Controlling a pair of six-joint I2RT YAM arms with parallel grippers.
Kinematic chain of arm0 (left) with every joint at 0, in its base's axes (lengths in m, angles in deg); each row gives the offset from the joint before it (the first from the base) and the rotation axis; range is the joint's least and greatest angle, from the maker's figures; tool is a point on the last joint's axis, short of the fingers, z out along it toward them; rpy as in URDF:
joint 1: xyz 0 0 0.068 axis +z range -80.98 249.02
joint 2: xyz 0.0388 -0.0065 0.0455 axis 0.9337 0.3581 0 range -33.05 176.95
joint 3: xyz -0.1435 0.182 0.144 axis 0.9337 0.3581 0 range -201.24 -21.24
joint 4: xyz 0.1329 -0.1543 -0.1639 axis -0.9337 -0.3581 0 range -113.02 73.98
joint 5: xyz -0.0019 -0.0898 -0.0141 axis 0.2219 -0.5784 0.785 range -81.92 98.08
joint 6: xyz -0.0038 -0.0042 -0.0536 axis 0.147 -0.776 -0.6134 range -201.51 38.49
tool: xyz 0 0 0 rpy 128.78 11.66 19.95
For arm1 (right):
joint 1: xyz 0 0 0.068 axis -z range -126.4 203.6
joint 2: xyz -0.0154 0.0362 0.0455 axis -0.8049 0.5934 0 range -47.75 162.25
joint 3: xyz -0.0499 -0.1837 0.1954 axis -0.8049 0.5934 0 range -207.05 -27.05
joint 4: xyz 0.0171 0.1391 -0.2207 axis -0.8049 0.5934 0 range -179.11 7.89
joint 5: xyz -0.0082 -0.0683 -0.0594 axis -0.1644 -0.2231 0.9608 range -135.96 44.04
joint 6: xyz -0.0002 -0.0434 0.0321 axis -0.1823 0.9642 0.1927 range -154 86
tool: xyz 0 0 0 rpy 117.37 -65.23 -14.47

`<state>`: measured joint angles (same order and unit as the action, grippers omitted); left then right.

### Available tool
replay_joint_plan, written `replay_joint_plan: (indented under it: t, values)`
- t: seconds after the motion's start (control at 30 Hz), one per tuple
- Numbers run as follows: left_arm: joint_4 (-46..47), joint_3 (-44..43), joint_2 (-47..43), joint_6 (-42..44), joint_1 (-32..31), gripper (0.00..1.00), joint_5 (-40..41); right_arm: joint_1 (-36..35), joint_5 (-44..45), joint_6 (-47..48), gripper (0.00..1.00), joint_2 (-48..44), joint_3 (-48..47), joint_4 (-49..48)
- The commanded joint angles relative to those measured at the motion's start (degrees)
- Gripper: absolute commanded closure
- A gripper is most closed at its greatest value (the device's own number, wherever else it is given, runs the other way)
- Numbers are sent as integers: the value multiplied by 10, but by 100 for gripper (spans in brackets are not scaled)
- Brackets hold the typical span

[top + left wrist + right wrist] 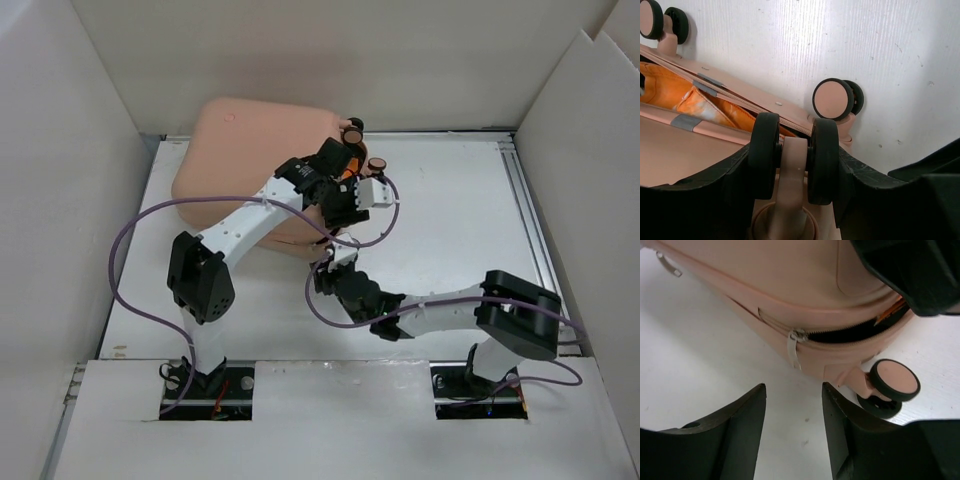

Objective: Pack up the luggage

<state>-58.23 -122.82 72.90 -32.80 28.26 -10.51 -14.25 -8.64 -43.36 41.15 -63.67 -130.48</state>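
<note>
The luggage [240, 150] lies on the surface [460, 210], towards its far left, with its two shells nearly shut. Orange cloth [700, 105] shows inside through the gap. The left fingers [715, 200] clamp a wheel [822, 160] at one corner. The right fingers [730, 435] stand apart and empty, near the zip pull [794, 345].

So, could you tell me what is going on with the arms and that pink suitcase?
The two arms appear to be closing up the luggage, which lies on the table with its lid down but not fully zipped. The left gripper has its jaws clamped on one twin wheel at a corner. The right gripper hovers with open jaws just in front of the zipper pull, not touching it. Orange fabric shows through the unzipped gap.
</note>
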Motion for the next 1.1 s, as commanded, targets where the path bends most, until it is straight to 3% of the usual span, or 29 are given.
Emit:
replay_joint_plan:
  t: [0.0,0.2,0.33,0.43,0.57,0.7,0.77,0.9,1.07]
  values:
    - [60,-69,-5,-84,9,100,-34,-2,78,-17,46,36,-68,-51]
    - [21,-129,40,-84,4,100,-34,3,103,-71,45,98,-109,-43]
    - [21,-129,40,-84,4,100,-39,4,152,-148,45,131,-155,66]
    - [21,-129,40,-72,4,100,-44,16,159,-183,48,131,-155,78]
    - [21,-129,40,-66,4,100,-62,28,165,-196,59,137,-160,84]
    - [21,-129,35,-50,4,100,-77,40,177,-196,91,131,-160,99]
    - [21,-129,35,-44,4,100,-89,46,170,-196,100,125,-160,99]
    - [21,-124,35,-37,10,100,-101,51,139,-170,100,120,-149,99]
    - [21,-124,35,-37,10,100,-108,51,86,-122,100,100,-110,30]
